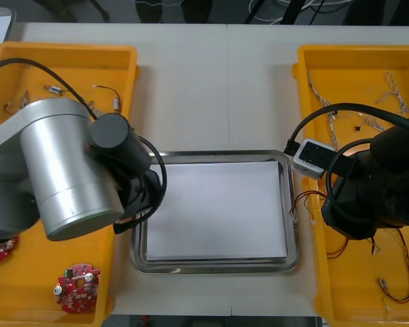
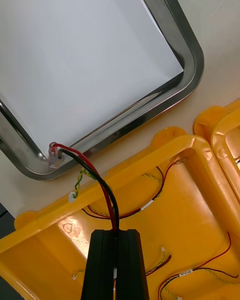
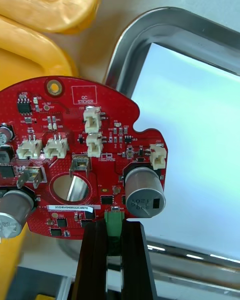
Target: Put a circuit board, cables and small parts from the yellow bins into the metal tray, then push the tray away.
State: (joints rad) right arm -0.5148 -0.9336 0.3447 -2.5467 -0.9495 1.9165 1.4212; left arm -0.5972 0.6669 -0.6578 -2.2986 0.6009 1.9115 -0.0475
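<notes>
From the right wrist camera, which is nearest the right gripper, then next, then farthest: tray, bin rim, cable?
1. Red and black cable, pinched in the right gripper.
2. Yellow bin's rim, just beyond the gripper.
3. Metal tray, past the rim.

Metal tray (image 1: 290,204): shiny rim, white inside, flat mid-table between the yellow bins (image 1: 307,75). Round red circuit board (image 3: 75,150): clamped at its green connector by the left gripper (image 3: 114,225), component side up, over the tray's rim. Red and black cable (image 2: 100,185): pinched in the right gripper (image 2: 116,232), crosses the bin wall, clear plug hanging above the tray rim. Another red board (image 1: 77,286) lies in the left near bin, small metal parts (image 1: 116,103) in the left far bin, loose cables (image 1: 388,85) in the right bins.
</notes>
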